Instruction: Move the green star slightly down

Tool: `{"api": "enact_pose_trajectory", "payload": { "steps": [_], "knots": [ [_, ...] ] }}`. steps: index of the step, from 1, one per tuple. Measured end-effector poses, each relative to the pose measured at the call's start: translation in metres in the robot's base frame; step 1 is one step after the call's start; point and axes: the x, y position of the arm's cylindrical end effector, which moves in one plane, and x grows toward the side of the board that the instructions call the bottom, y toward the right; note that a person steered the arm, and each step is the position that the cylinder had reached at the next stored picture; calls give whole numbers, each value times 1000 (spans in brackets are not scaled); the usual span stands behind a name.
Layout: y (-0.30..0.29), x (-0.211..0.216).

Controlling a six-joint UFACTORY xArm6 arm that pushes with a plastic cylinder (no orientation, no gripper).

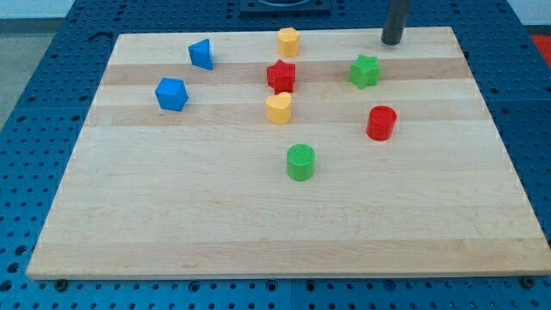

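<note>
Upper left of frame: two blue blocks [201, 53], [170, 94], not involved. Centre: yellow block [287, 40], red star [281, 76], yellow heart [278, 108], green cylinder [300, 162].

Upper right: green star [364, 71], red cylinder [380, 122] just below it and slightly right. My tip [392, 40] sits above and right of the star, apart from it. No pincer fitted; nothing held.

Plan: shift tip left until directly above the star, then push down briefly. Stop early, or the star meets the red cylinder.

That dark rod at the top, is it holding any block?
Nothing is held. My tip touches no block; it sits toward the view's top, just right of the green star.
</note>
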Motion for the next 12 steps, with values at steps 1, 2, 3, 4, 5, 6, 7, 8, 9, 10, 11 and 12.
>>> {"api": "enact_pose_trajectory", "payload": {
  "steps": [1,2,3,4,5,6,7,8,9,10,11,12],
  "knots": [
    [-9,15],
    [-31,15],
    [-55,15],
    [-76,15],
    [-80,20],
    [-80,31],
    [-80,43],
    [-80,46],
    [-80,50],
    [-80,62],
    [-80,62],
    [-78,65]
  ]
}}
